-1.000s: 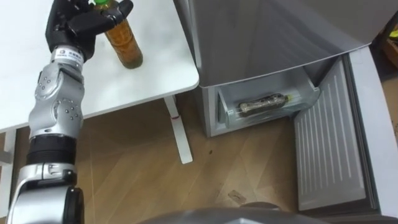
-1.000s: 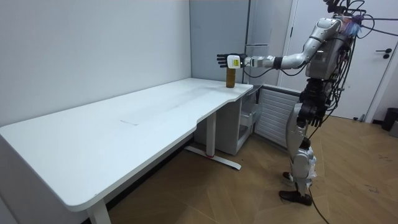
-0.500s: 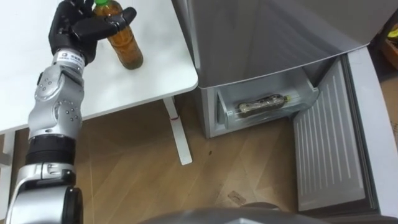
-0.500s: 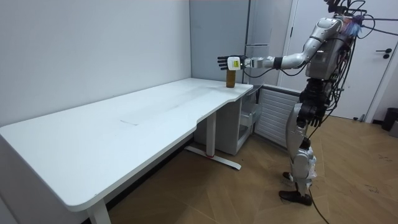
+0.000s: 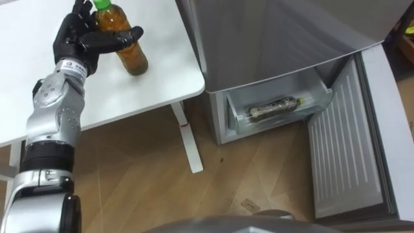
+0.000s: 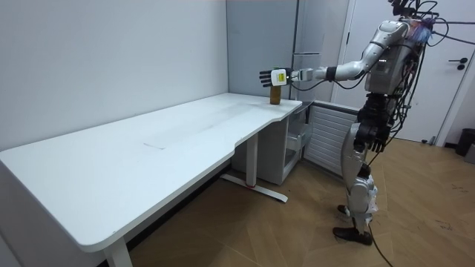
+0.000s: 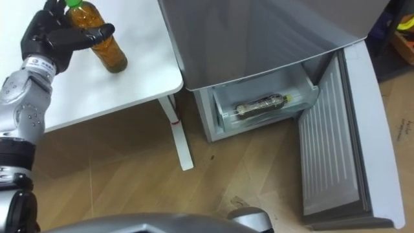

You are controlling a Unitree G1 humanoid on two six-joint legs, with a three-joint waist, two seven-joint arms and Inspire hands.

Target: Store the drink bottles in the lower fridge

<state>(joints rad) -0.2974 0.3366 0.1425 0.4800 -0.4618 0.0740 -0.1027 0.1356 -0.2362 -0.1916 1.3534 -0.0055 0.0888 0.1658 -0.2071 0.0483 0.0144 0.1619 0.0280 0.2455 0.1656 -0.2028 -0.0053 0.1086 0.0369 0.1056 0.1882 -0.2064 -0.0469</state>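
Observation:
A brown tea bottle [image 5: 131, 55] with a green cap stands upright near the corner of the white table [image 5: 165, 71]. My left hand [image 5: 79, 39] is at its left side, open, with the thumb reaching across the bottle's front and the fingers behind it. The room view has the same hand [image 6: 266, 76] stretched out over the table's far end, at the bottle [image 6: 275, 95]. A second bottle [image 5: 275, 107] lies on its side in the pulled-out drawer [image 5: 240, 120] of the lower fridge. My right hand [image 6: 375, 139] hangs by my hip.
The grey fridge [image 5: 272, 39] stands right of the table, its lower door [image 5: 343, 155] swung wide open to the right. I stand on the wooden floor [image 5: 149, 188] in front of it. The table's white leg [image 5: 184, 133] rises beside the fridge.
My left hand has sunk from the bottle's neck to its middle, and the thumb now lies across the bottle's front. The view has shifted slightly. The bottle stands where it was.

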